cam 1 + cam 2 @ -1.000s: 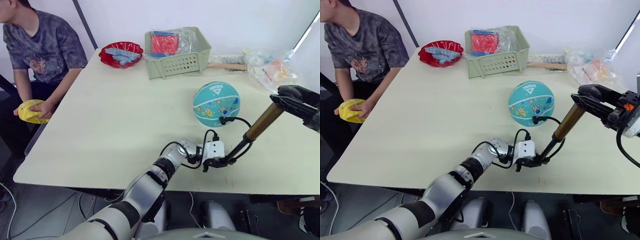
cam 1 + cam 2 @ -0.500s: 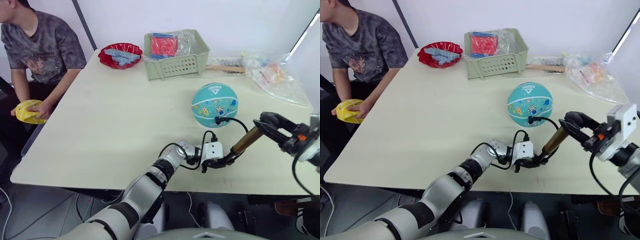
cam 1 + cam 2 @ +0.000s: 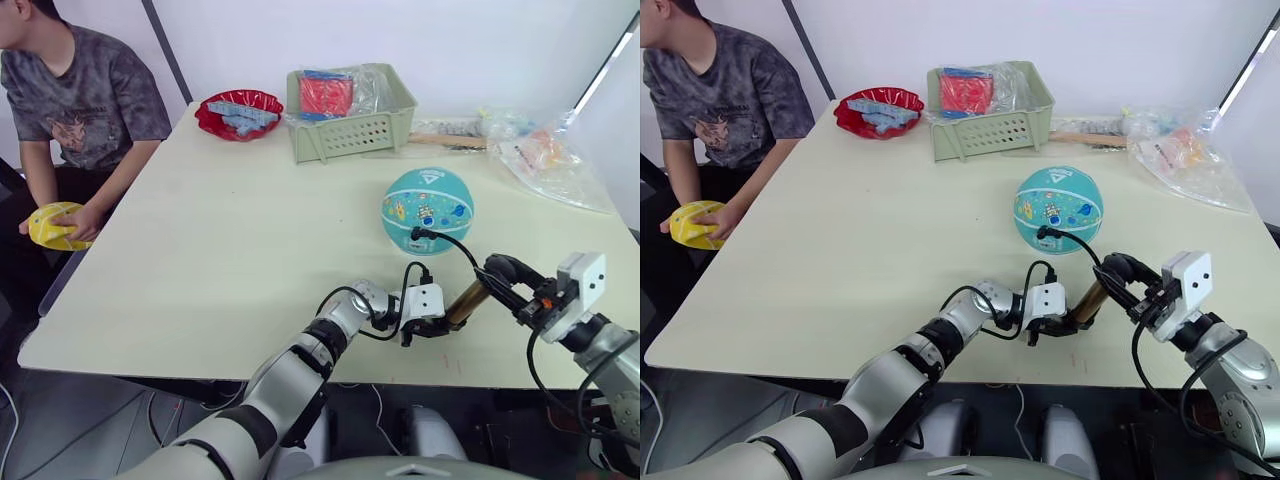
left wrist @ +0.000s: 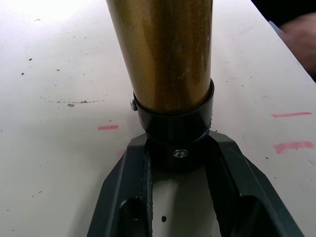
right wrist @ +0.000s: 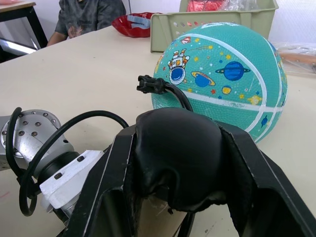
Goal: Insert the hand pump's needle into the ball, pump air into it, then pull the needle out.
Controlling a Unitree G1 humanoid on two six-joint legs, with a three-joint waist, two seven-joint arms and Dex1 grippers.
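Observation:
The teal ball rests on the table right of centre. The needle's black fitting is pressed against the ball's near side, and the pin itself is hidden. A thin black hose curves from it to the gold hand pump, which lies low and tilted near the front edge. My left gripper is shut on the pump's black end collar. My right gripper is shut on the pump's black handle, close beside the ball.
At the back stand a green basket, a red bowl, a wooden-handled tool and plastic bags. A person sits at the left holding a yellow ball. The table's front edge is close to both grippers.
My right gripper has moved down and left with the handle, towards my left gripper. The pump is now much shorter and lower. The ball and left gripper stayed put.

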